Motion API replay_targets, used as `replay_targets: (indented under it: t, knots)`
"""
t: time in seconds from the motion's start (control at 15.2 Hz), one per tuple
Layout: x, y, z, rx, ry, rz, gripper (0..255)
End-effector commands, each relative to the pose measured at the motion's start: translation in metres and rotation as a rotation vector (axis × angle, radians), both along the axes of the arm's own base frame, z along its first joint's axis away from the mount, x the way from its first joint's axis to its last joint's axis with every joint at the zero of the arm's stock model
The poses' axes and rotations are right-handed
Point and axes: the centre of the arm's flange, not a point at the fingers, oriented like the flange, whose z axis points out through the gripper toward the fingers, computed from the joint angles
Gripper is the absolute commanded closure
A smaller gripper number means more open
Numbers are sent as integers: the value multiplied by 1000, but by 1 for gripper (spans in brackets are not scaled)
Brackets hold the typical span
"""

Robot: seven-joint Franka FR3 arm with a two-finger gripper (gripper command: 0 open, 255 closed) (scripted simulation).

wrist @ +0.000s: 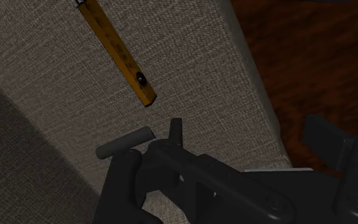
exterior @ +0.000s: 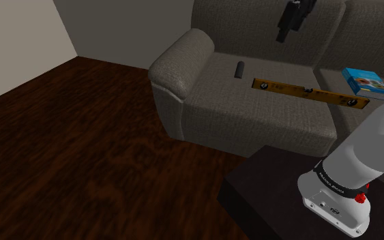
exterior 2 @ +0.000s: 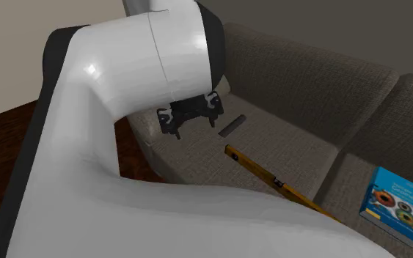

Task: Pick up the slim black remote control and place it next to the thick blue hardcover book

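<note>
1. Dark wood floor (exterior: pixel 81 150), grey-brown couch (exterior: pixel 265 116), and a long yellow spirit level (exterior: pixel 309 93) lying across the seat: that level is our marker.
2. Just off the level's end nearer the armrest lies the slim dark remote (exterior: pixel 239 69), flat on the cushion with nothing touching it.
3. Past the level's other end, on the neighbouring cushion, sits the blue book (exterior: pixel 367 83), well apart from the remote.
4. Up in the air hangs the black gripper (exterior 2: pixel 195 123), off to one side of the remote. Its fingers stand apart and hold nothing.
5. My call: this is the approach, and the pick is not yet made.
6. What comes next, by my reading: centre over the remote, turn the fingers to straddle its narrow width, come down to the cushion and close.
7. After that comes a carry along the whole run of the level, lifted high enough to clear it, and a set-down on the bare cushion beside the book.
</note>
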Motion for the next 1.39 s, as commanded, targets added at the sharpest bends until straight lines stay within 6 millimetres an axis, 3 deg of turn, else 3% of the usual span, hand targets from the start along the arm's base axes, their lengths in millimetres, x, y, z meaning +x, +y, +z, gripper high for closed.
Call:
replay_targets:
  t: [0.0, 0.66, 1.32]
  knots:
    - [0, 0, 0, 0, 0, 0, 0]
    - [127, -45, -58, 88, 67, -308, 0]
    - [231, -121, -128, 177, 133, -617, 0]
